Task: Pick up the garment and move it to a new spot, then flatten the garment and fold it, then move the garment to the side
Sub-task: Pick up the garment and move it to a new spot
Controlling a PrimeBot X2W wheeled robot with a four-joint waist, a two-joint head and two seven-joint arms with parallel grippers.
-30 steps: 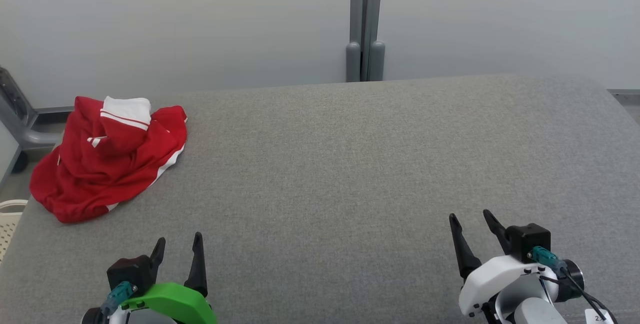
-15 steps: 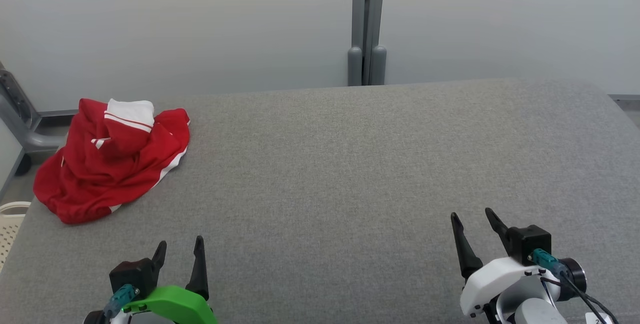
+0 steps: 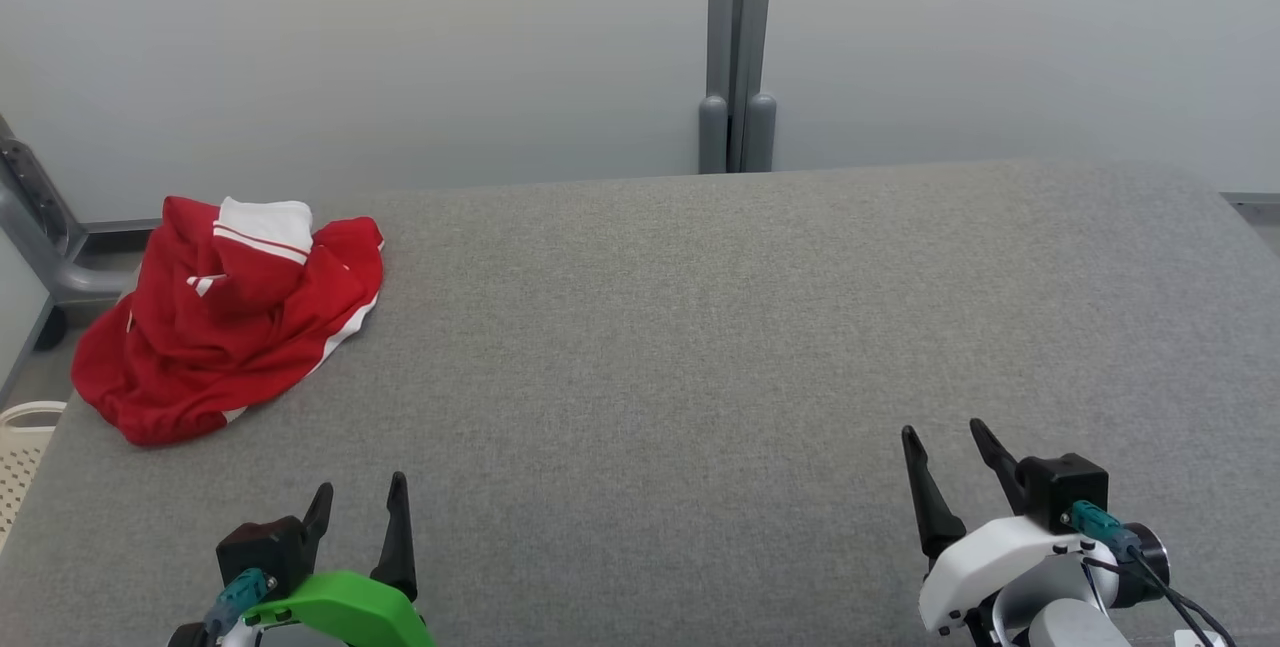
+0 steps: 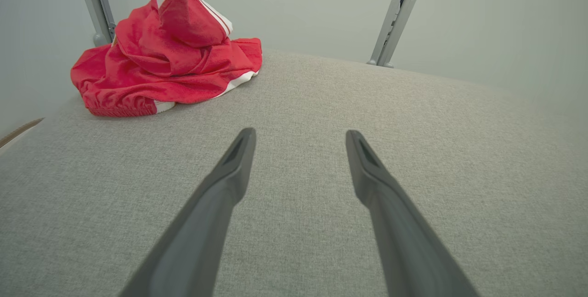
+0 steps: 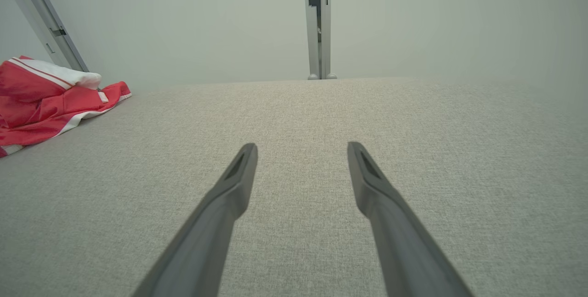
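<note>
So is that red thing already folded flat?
No, the red garment lies in a crumpled heap at the far left corner of the grey surface.

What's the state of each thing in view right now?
garment: crumpled heap, unfolded, lying at the far left corner of the table, not held.
left gripper: open, empty, apart from the garment.
right gripper: open, empty, far from the garment.
</note>
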